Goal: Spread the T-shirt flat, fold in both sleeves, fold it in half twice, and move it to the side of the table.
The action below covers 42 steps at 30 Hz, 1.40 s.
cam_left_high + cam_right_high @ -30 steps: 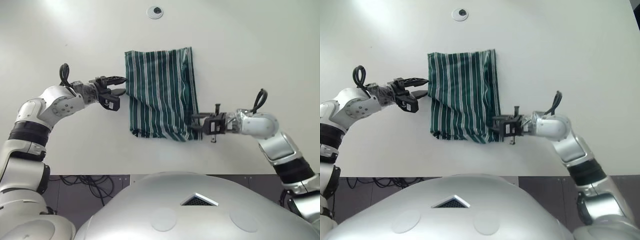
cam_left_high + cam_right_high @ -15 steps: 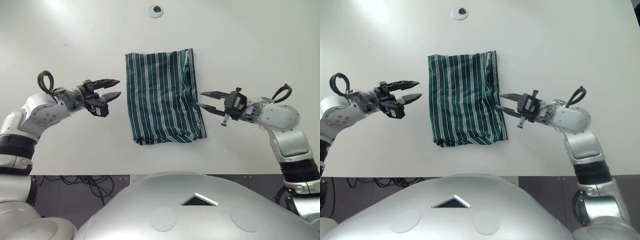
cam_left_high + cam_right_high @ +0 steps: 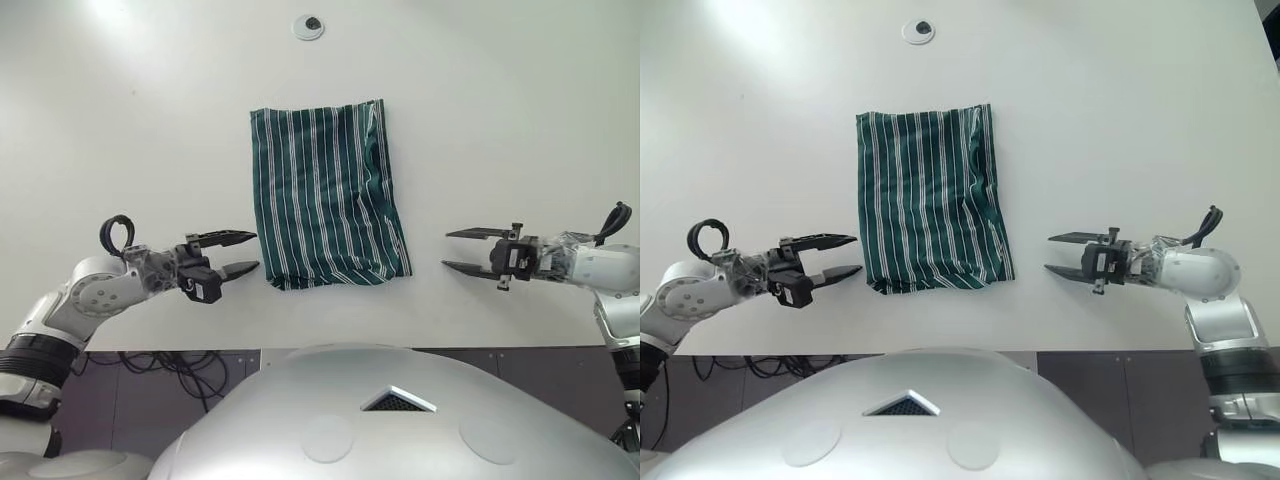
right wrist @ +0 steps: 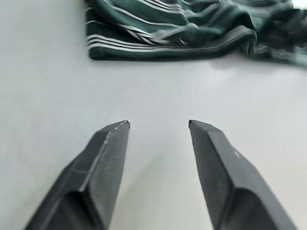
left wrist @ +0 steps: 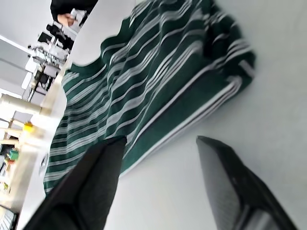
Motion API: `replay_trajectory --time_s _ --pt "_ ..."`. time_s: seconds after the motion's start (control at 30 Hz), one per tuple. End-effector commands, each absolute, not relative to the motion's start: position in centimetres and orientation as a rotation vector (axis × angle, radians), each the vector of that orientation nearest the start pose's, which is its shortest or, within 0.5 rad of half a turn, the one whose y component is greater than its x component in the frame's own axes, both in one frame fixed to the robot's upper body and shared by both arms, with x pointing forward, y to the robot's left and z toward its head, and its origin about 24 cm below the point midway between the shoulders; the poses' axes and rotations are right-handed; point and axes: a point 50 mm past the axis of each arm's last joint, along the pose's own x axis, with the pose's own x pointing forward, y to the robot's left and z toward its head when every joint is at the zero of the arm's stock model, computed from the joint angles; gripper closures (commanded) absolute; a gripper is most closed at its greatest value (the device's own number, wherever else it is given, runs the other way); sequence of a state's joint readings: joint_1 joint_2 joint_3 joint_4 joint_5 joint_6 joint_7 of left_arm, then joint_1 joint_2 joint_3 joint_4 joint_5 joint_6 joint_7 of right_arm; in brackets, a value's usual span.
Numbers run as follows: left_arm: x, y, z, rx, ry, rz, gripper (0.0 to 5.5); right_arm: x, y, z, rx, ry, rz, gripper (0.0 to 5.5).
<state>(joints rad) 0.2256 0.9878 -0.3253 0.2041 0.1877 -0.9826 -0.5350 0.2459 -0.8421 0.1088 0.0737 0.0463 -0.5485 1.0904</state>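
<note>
You have the green striped T-shirt [image 3: 328, 195] folded into a tall rectangle in the middle of the white table [image 3: 500, 120], with its near edge slightly bunched. Your left gripper [image 3: 256, 250] hovers just beside the shirt's near left corner, fingers spread and holding nothing. Your right gripper [image 3: 446, 249] sits apart from the near right corner, also spread and empty.
</note>
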Motion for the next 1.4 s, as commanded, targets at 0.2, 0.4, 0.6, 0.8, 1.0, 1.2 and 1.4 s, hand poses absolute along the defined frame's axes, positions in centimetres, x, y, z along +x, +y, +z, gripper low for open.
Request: replay_trajectory --time_s 0.2,0.4,0.6,0.8,1.0,1.2,1.4 --pt "11.9 22.0 1.1 0.929 -0.013 -1.445 2.70 13.7 -22.1 -0.2 -0.842 0.273 1.542 2.95" --pt "11.7 22.0 0.6 0.921 0.018 -1.473 3.38 13.8 -20.5 -0.7 -0.886 0.201 1.620 3.75" --pt "11.9 21.9 0.5 0.924 0.024 -1.490 4.37 14.5 -19.1 -1.1 -0.917 0.145 1.650 4.92" --pt "11.8 21.7 0.4 0.916 0.027 -1.505 5.06 14.6 -18.6 -1.1 -0.906 0.113 1.651 5.50" --pt "11.9 21.6 1.2 0.813 0.047 -1.489 5.46 14.2 -18.8 0.1 -0.694 0.178 1.636 5.50" --pt "13.3 22.1 2.9 0.671 0.113 -1.446 5.50 15.2 -20.4 2.3 -0.449 0.318 1.587 5.38" --pt "13.5 22.0 2.9 0.677 0.115 -1.451 5.50 15.1 -20.9 2.1 -0.491 0.357 1.569 4.55"
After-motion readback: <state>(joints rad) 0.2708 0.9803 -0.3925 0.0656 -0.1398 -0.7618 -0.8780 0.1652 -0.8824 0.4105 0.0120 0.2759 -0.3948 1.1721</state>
